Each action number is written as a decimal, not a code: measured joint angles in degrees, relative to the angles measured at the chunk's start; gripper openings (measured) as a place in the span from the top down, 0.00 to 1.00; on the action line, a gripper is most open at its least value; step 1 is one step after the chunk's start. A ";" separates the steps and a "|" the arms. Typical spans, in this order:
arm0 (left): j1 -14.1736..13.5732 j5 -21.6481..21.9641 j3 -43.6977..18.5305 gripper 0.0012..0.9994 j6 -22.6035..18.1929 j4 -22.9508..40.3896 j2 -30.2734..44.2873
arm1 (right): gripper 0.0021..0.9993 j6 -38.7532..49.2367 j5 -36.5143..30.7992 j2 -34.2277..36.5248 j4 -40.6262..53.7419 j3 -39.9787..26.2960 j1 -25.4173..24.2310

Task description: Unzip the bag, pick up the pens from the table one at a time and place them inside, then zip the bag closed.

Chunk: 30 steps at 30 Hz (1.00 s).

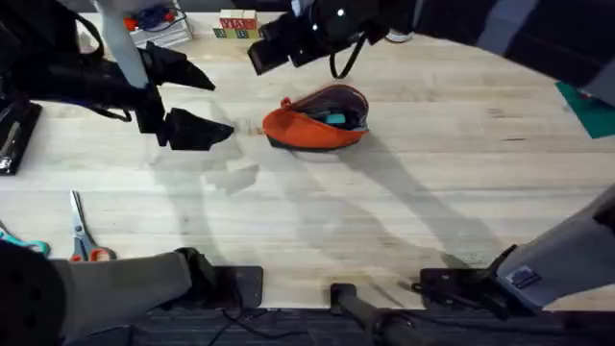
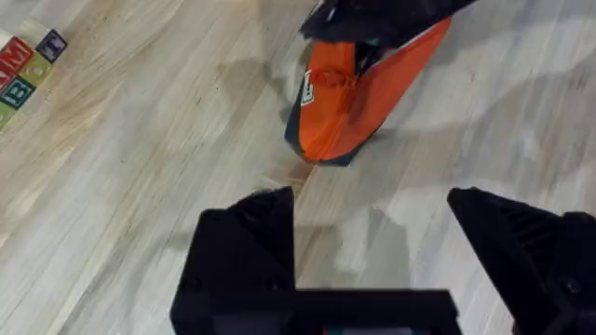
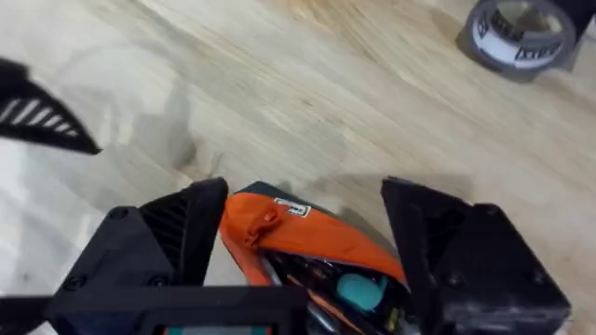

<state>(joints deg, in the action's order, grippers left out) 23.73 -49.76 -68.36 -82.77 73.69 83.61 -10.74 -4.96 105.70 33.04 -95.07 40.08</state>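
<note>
Above frame centre, we hover our right gripper (image 3: 303, 247), open and empty, over the unzipped orange fabric pouch (image 1: 317, 120) with its teal pen (image 1: 335, 119), left gripper (image 2: 372, 256) open alongside.

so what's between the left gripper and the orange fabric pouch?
Nothing: bare pale wood-grain table separates the open left gripper from the orange fabric pouch, clearest in the left wrist view. Overhead agrees.
</note>
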 joint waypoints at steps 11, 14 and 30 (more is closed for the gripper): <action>0.00 0.02 0.00 0.01 0.01 0.00 0.01 | 0.00 -1.73 -0.42 2.37 5.92 0.00 2.09; 0.00 0.02 0.00 0.01 -0.01 0.00 0.00 | 0.00 -1.75 -0.42 2.37 6.02 0.00 2.57; 0.00 0.00 0.00 0.01 -0.02 0.00 0.01 | 0.01 -7.31 -0.42 5.72 4.76 -0.02 3.14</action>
<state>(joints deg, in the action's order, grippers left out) 23.73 -49.76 -68.36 -82.78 73.69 83.62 -18.04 -5.39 111.42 37.80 -95.09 43.22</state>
